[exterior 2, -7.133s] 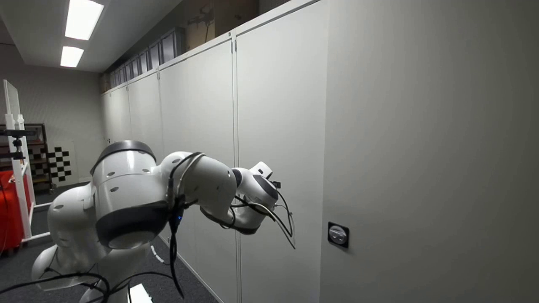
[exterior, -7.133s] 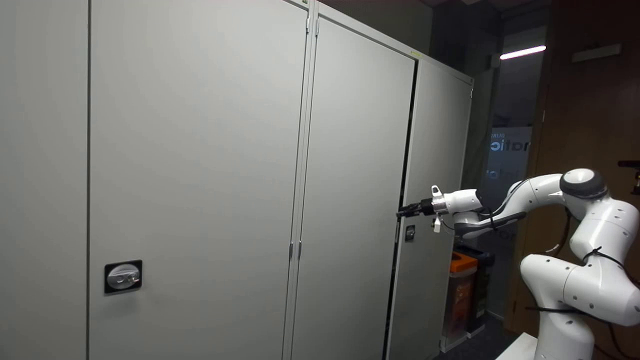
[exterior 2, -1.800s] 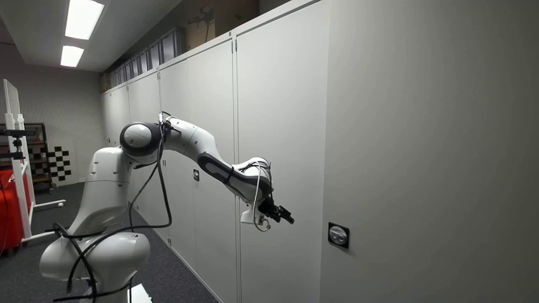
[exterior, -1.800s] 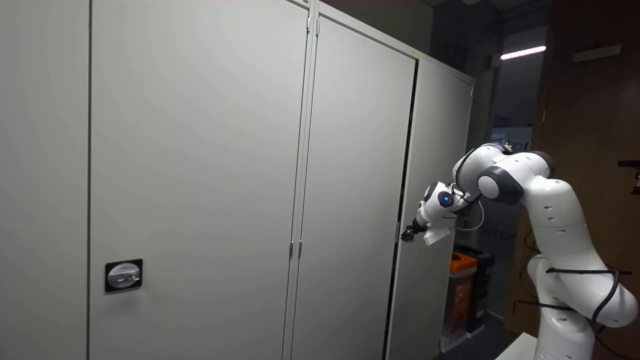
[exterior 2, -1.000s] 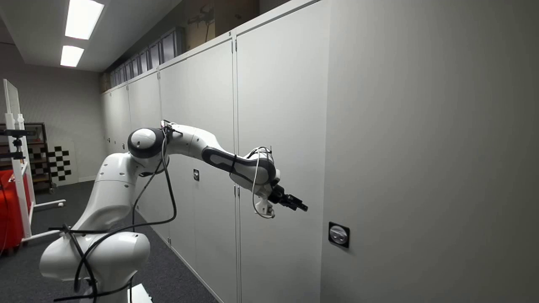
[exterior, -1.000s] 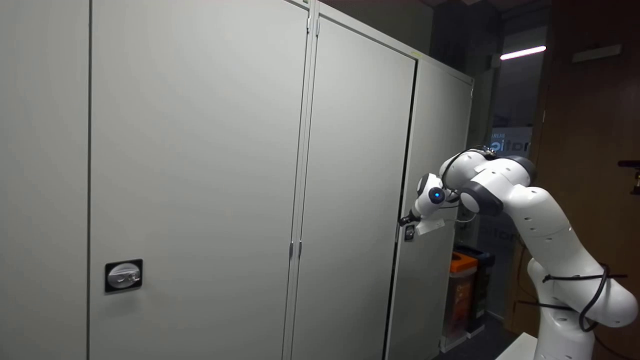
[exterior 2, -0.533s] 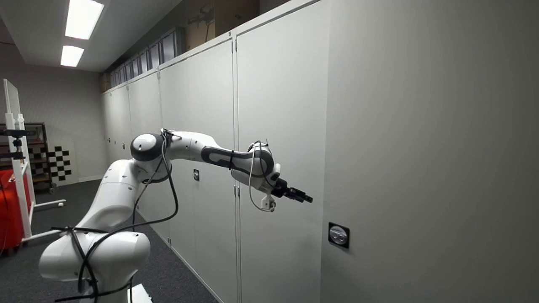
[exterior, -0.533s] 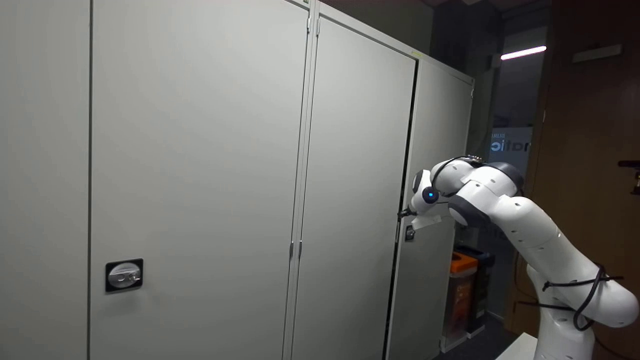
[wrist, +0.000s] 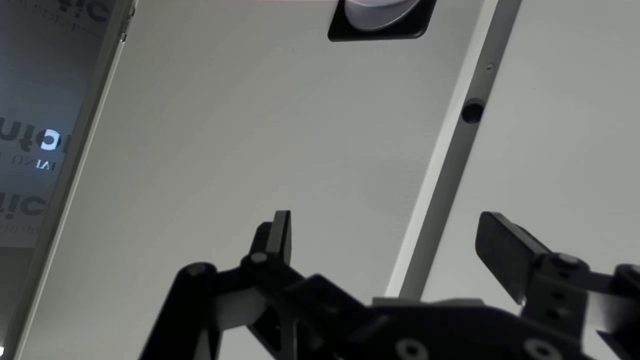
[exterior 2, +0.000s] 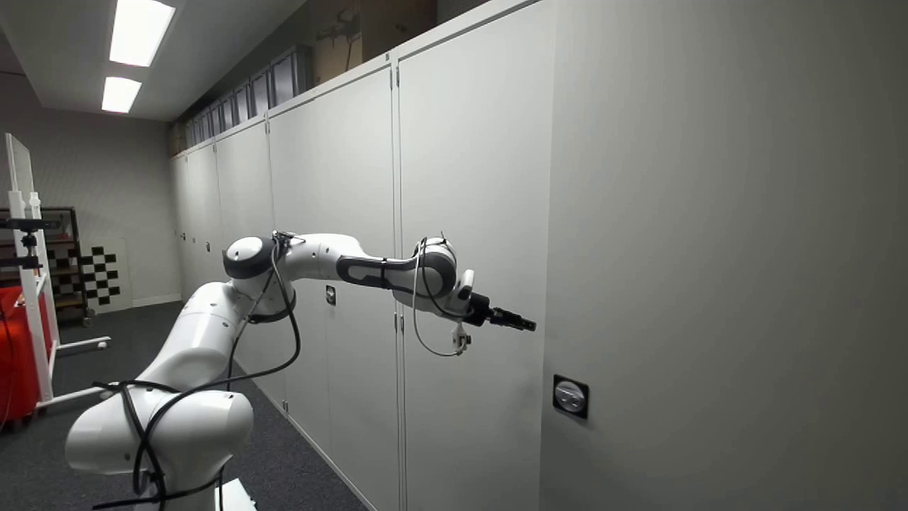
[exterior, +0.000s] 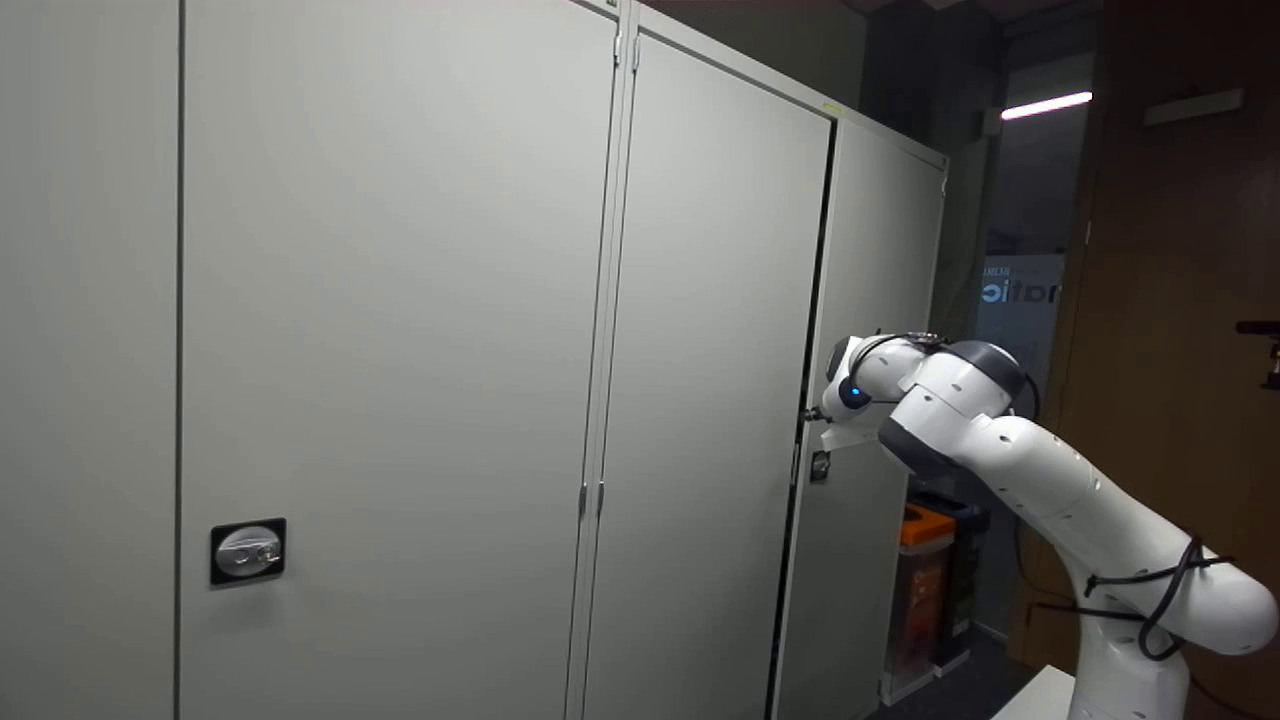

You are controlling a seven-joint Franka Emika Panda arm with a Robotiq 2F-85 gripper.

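My gripper is open and empty in the wrist view, its two black fingers spread wide. It is nearest to two tall grey cabinet doors. The narrow gap between the doors runs between the fingers in that view. The handled door lies on the left and the plain door on the right. A round silver handle on a black plate is partly cut off at the top. In both exterior views the gripper hangs above the handle. Contact with the doors cannot be told.
A long row of grey cabinets fills the wall, with another handle. Orange and dark bins stand past the cabinet end. A white stand and red object are at far left. Loose cables hang from the arm.
The arm has swung round and reaches out. Over the last two seconds the gripper has risen from near handle height and levelled, moving towards the door gap. The doors have not visibly moved.
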